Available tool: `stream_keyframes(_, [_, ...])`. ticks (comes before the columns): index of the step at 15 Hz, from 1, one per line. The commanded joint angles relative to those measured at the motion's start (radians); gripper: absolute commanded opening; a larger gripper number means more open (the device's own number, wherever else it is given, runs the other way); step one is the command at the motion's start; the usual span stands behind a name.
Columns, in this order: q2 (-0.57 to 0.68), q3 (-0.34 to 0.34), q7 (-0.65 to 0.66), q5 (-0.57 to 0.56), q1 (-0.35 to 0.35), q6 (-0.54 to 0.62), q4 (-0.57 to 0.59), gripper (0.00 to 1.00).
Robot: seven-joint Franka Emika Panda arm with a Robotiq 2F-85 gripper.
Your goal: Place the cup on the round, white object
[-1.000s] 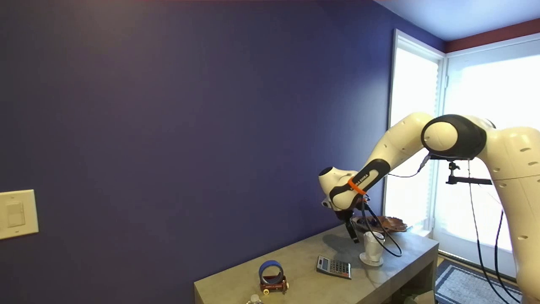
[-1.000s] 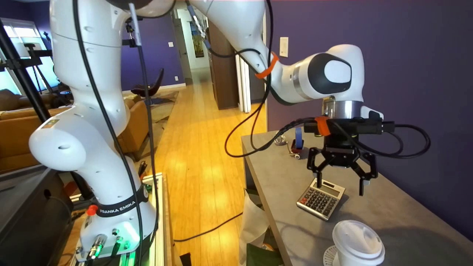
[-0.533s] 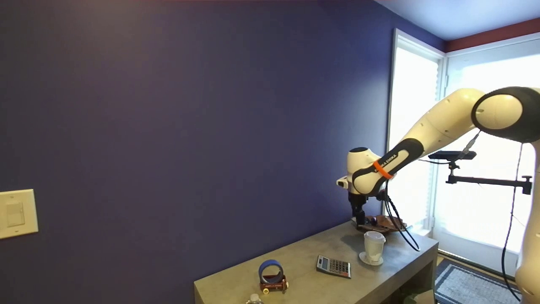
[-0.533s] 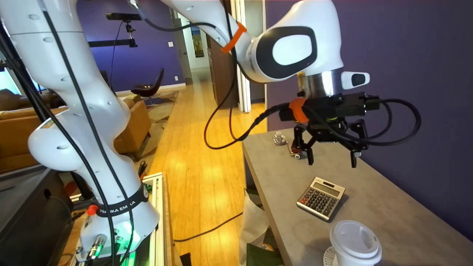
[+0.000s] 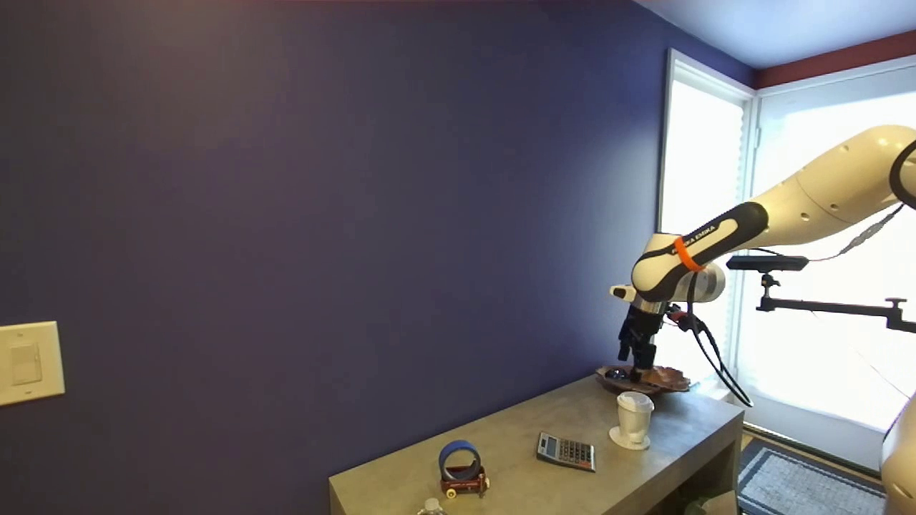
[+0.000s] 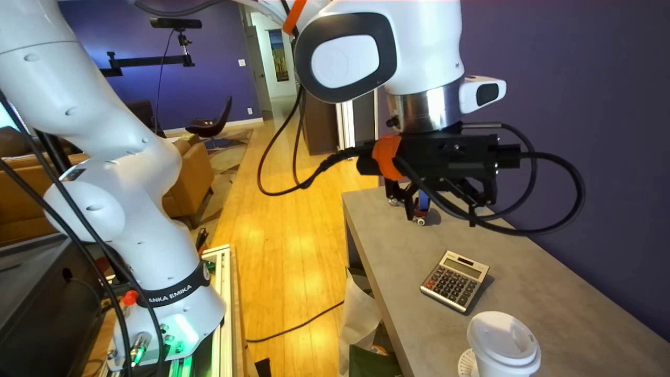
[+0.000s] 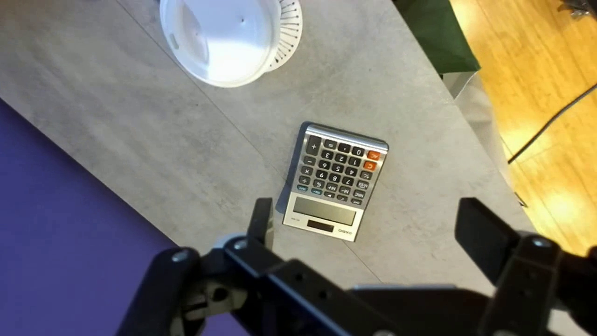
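Observation:
The white lidded cup point(image 5: 635, 415) stands upright on the grey table. It also shows in an exterior view point(image 6: 503, 343) and at the top of the wrist view point(image 7: 224, 42). A round, white, flat object point(image 5: 622, 439) lies under its base; in the wrist view its slotted rim point(image 7: 291, 35) sticks out beside the cup, and the rest is hidden. My gripper point(image 6: 441, 219) is open and empty, above the table and apart from the cup. In the wrist view its fingers point(image 7: 366, 224) are wide apart with nothing between them at finger height.
A calculator point(image 7: 336, 182) lies on the table below the gripper and near the cup. A blue ring point(image 5: 444, 461) stands on a small red wagon point(image 5: 466, 485). A brown dish point(image 5: 669, 379) sits at the table's far end. A purple wall borders the table.
The arm has risen, still above the table, moving right in an exterior view. The gripper has turned and stays open. The cup has shifted only very slightly, if at all.

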Motion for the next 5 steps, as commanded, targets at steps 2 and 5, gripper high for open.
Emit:
stream_keyframes(2, [-0.009, -0.026, -0.004, -0.004, 0.015, -0.013, 0.0, 1.0])
stream_keyframes(5, [-0.008, -0.024, -0.005, -0.002, 0.02, -0.013, 0.0, 1.0])
